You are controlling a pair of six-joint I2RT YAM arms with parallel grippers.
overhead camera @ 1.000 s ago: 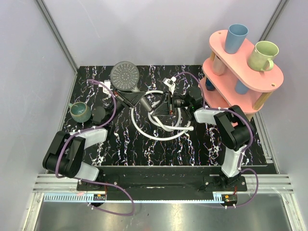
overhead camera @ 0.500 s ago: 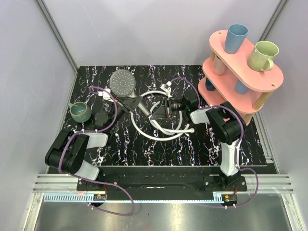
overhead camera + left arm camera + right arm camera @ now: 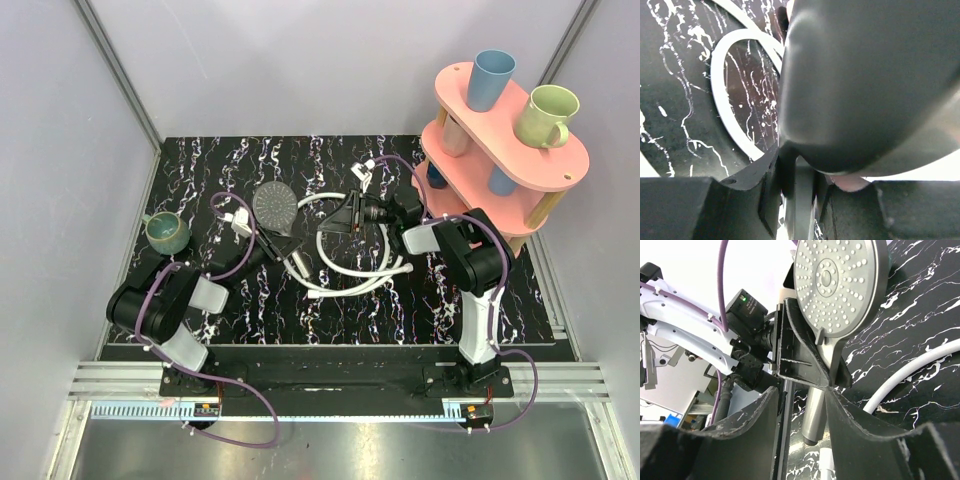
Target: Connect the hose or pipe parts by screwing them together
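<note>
Left end effector (image 3: 275, 240) is clamped tight on the neck of the shower head (image 3: 275, 207), just under its round face. The right wrist view shows the two fingers pinching there. Well to the left of the shower head a teal mug (image 3: 165, 232) stands on the bench (image 3: 400, 300), with nothing visible inside it.

The shower head has just been carried from the back of the bench in to the middle. Its face has turned and its handle (image 3: 298, 262) now slants down toward the near side. The handle's free end is bare, with no fitting on it.

The white hose (image 3: 350, 268) lies in loose loops touching the shower head's right side, and the coil has slid nearer with it. A small white piece sits just below the handle end in the right wrist view. Whether that is the hose fitting I cannot tell.

Right end effector (image 3: 335, 218), just right of the shower head, has spread its jaws in the last instant. They stand apart with nothing between them. I judge it has let go in order to re-grip, so the joint is not yet started.

Far right of the shower head, a pink shelf (image 3: 560, 165) carries a blue cup (image 3: 492, 80) and a green mug (image 3: 550, 115), both seemingly empty. Three more cups underneath are half hidden.
</note>
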